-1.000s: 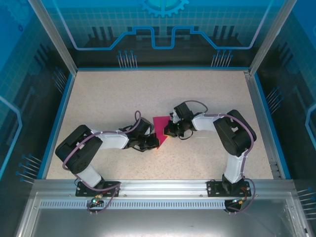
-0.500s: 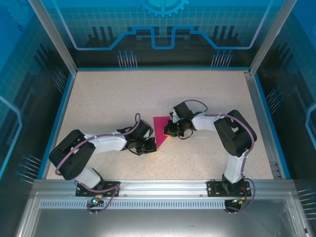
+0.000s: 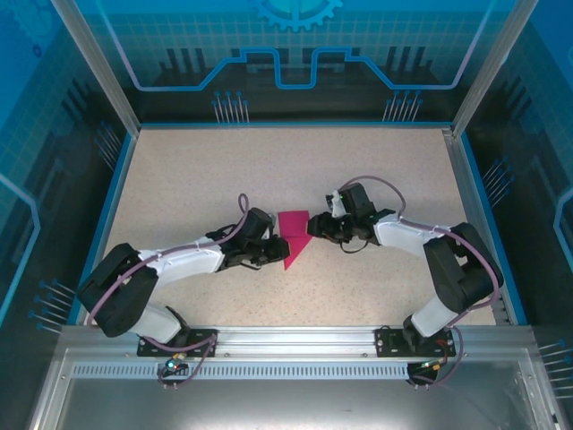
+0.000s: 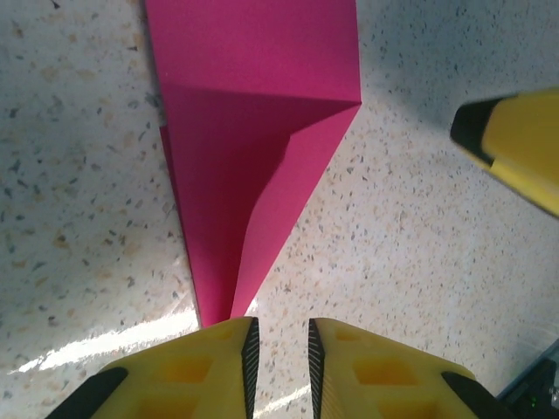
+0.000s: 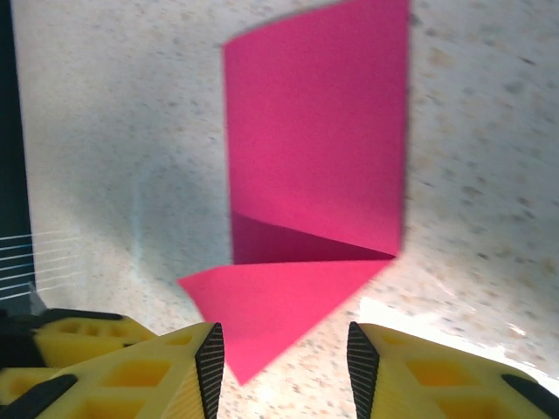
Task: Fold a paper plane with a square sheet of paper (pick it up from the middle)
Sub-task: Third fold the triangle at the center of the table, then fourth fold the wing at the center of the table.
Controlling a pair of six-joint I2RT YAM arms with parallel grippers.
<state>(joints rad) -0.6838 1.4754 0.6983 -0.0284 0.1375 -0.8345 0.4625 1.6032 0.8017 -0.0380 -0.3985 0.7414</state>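
The square sheet of paper (image 3: 294, 235) lies mid-counter (image 3: 376, 170) between both arms, partly folded to a point but not yet a plane, with the left gripper (image 4: 279, 353) nearly closed, empty, at its tip and the right gripper (image 5: 284, 349) released.

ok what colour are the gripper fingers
Yellow with black ribbed pads, clearest in the left wrist view on the left gripper; the right gripper matches.
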